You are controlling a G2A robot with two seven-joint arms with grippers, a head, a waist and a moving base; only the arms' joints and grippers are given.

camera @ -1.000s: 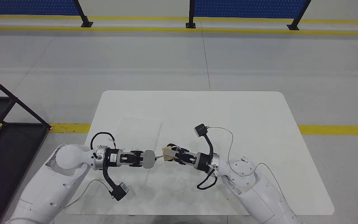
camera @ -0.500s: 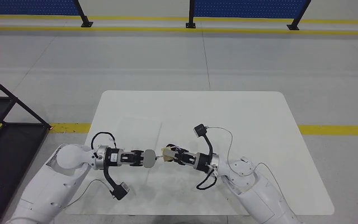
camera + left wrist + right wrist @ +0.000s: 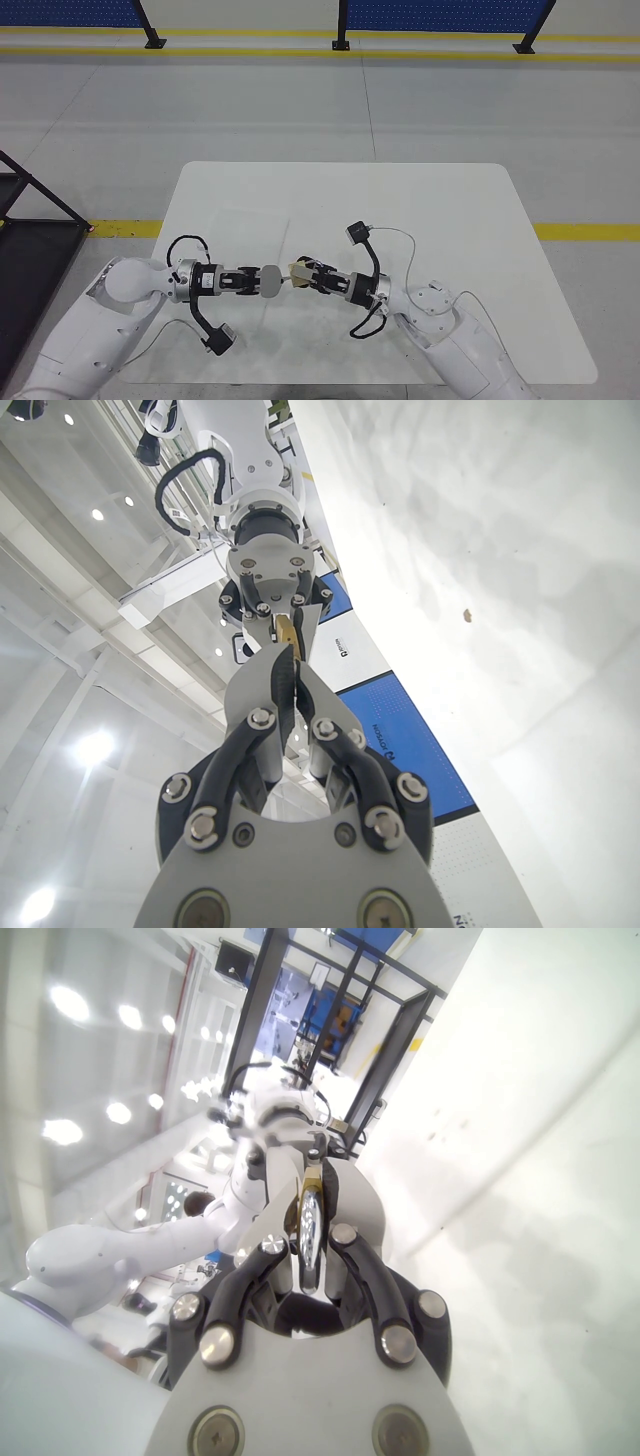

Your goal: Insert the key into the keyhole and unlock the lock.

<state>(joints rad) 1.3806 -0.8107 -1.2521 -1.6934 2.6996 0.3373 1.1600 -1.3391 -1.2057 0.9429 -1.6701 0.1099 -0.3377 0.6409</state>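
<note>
A: What is held, and where?

B: The brass padlock [image 3: 308,1215] is clamped in the right gripper [image 3: 312,1180], with the jaws closed on its body and the chrome shackle turned back towards the wrist. The key [image 3: 285,283] is pinched in the left gripper [image 3: 289,672], whose jaws are drawn narrow around it. Both are held in the air above the table [image 3: 430,200], near the edge closest to the robot and a little left of that edge's middle.

A: How far along is the task judged to be?

B: The pick-up of both parts is done, and the two grippers are set tip to tip, so the key is lined up with the end of the padlock. The keyhole itself is hidden, so it cannot be told whether the blade is seated or only touching.

A: What is left?

B: By this judgement, full insertion is yet to be confirmed, and the turn is to be made. No released shackle can be made out.
</note>
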